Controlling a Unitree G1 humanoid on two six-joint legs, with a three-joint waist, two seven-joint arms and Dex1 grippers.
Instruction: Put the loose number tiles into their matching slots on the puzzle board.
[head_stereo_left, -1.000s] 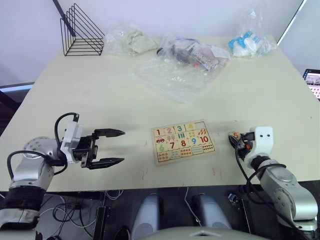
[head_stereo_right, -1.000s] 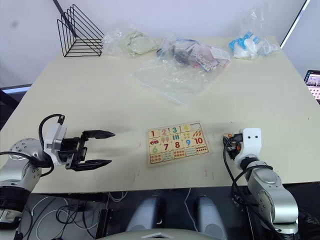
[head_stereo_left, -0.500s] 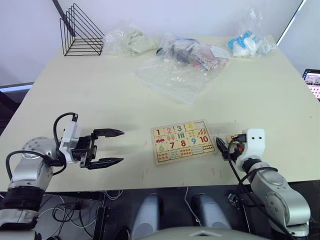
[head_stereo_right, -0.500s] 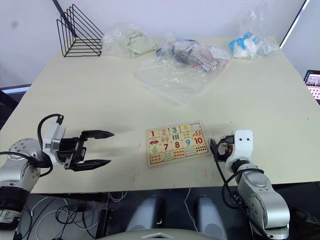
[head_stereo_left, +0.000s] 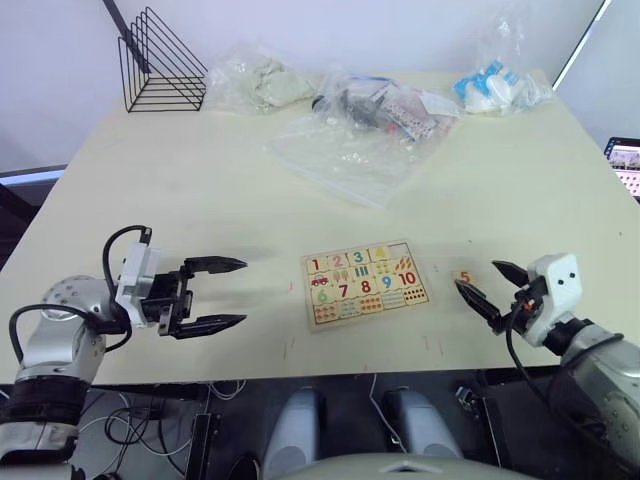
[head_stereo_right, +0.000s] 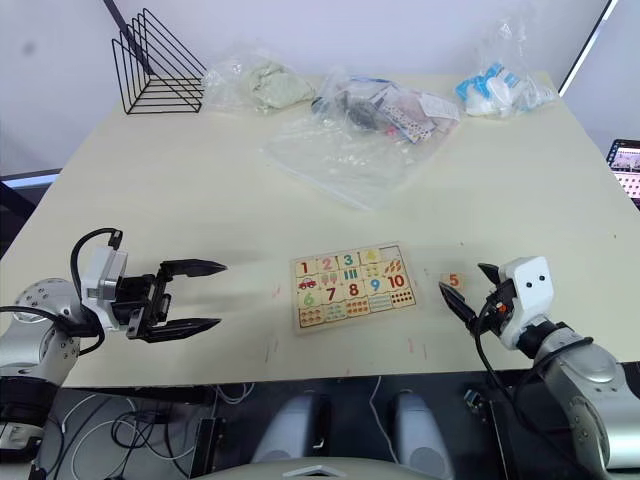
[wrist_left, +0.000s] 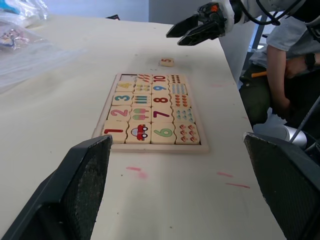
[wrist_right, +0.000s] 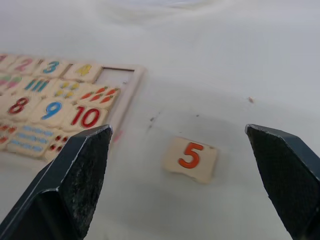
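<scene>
The puzzle board (wrist_left: 155, 147) lies flat near the table's front edge, between my two grippers. Tiles 1 to 4 sit in its top row, and the slot (wrist_right: 118, 75) at the right end is empty. A loose number tile with an orange 5 (head_stereo_left: 463, 277) lies flat on the table just right of the board. My right gripper (head_stereo_right: 461, 278) is open, its fingertips either side of that tile and slightly above it, touching nothing. My left gripper (head_stereo_left: 244, 292) hangs open and empty to the left of the board.
A black wire rack (head_stereo_left: 160, 65) stands at the far left corner. Several clear plastic bags (head_stereo_left: 360, 125) with items lie across the back of the table. A screen (head_stereo_left: 625, 160) shows at the right edge. A seated person (wrist_left: 287, 50) is beyond the table's right side.
My right gripper has gone from shut at the 5 tile to open and has drawn back to the right. The tile now lies free on the table. The left arm has not moved.
</scene>
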